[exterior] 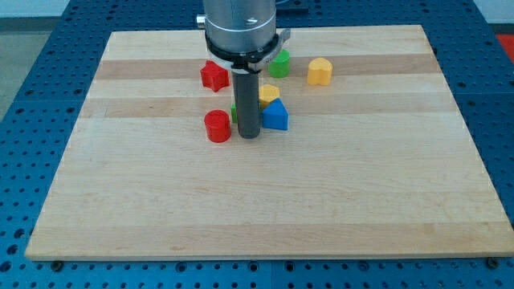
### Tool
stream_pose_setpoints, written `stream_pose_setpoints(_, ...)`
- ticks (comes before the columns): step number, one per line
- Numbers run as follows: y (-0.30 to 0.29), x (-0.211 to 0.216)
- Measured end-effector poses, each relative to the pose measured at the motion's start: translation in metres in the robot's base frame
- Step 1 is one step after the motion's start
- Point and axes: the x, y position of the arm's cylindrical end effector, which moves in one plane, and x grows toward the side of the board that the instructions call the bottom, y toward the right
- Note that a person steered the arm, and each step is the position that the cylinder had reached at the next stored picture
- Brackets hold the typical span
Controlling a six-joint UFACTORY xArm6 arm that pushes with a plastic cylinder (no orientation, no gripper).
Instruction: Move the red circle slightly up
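Wooden counter [161,209] on a blue perforated base. Red circle [217,126] left of centre, towards the far half, upright and flat on the wood. My tip [249,136] down on the counter just right of the red circle, close beside it, contact impossible to tell. No jaws on this tool, just a plain rod, gripping nothing. Blue block [275,116] just right of the rod, a yellow block [268,94] behind it. Sliver of green [234,111] behind the rod, shape unclear. Farther back: red star [214,75], green block [279,63], yellow block at far right [320,71].
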Motion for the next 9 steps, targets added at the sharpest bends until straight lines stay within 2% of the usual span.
stream_pose_setpoints(2,-0.025,0.024)
stream_pose_setpoints(5,-0.087,0.020)
stream_pose_setpoints(7,-0.055,0.026)
stream_pose_setpoints(9,-0.055,-0.003)
